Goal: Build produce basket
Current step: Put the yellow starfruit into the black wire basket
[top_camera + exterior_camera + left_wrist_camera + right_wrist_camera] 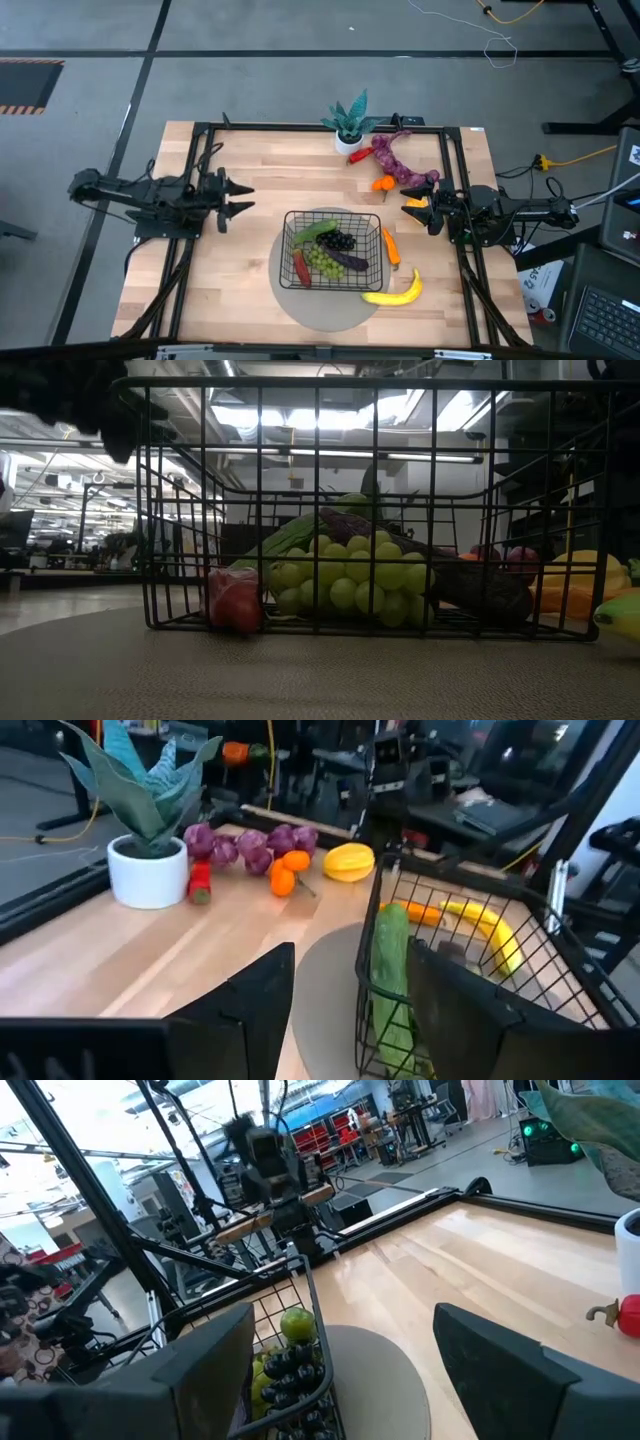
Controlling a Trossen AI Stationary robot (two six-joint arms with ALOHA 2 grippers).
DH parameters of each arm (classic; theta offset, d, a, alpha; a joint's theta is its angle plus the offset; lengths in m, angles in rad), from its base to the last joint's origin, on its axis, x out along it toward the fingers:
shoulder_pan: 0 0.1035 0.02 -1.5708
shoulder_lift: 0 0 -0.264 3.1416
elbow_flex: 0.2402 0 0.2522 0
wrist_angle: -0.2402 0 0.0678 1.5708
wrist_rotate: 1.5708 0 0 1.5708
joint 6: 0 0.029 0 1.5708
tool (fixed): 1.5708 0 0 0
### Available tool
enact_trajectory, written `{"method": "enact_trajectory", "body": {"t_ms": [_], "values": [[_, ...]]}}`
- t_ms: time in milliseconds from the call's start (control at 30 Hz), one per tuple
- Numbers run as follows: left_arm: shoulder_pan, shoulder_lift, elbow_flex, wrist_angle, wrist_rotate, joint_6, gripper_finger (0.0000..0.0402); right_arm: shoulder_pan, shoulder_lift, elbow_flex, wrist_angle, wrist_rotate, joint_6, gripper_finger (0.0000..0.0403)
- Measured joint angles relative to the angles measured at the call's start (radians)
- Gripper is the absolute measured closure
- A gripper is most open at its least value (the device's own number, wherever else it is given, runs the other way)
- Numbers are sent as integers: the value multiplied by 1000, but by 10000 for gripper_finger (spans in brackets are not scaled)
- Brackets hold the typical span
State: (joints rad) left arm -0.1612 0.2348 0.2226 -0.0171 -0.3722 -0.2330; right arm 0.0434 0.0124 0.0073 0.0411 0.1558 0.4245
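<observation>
Black wire basket (333,250) on a wooden desk (240,270) holds produce – both grippers, left (243,198) and right (408,203), wait beside it, fingers apart, empty.

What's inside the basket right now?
The basket holds a cucumber, green grapes, dark grapes, an eggplant and a red pepper. Anything beneath the grapes is covered.

No legible text — none anywhere.
</observation>
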Motion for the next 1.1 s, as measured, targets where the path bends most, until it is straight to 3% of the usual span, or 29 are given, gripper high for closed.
{"method": "enact_trajectory", "body": {"t_ms": [433,567,800,1100], "values": [[17,-187,-212,116,100,83,214,0,0,0,0,0,-12,93],[17,-199,-215,119,126,92,214,0,0,0,0,0,-13,93],[17,-180,-214,55,227,235,214,0,0,0,0,-1,-16,93],[16,-172,-214,55,233,237,214,0,1,0,0,0,-15,93]]}}
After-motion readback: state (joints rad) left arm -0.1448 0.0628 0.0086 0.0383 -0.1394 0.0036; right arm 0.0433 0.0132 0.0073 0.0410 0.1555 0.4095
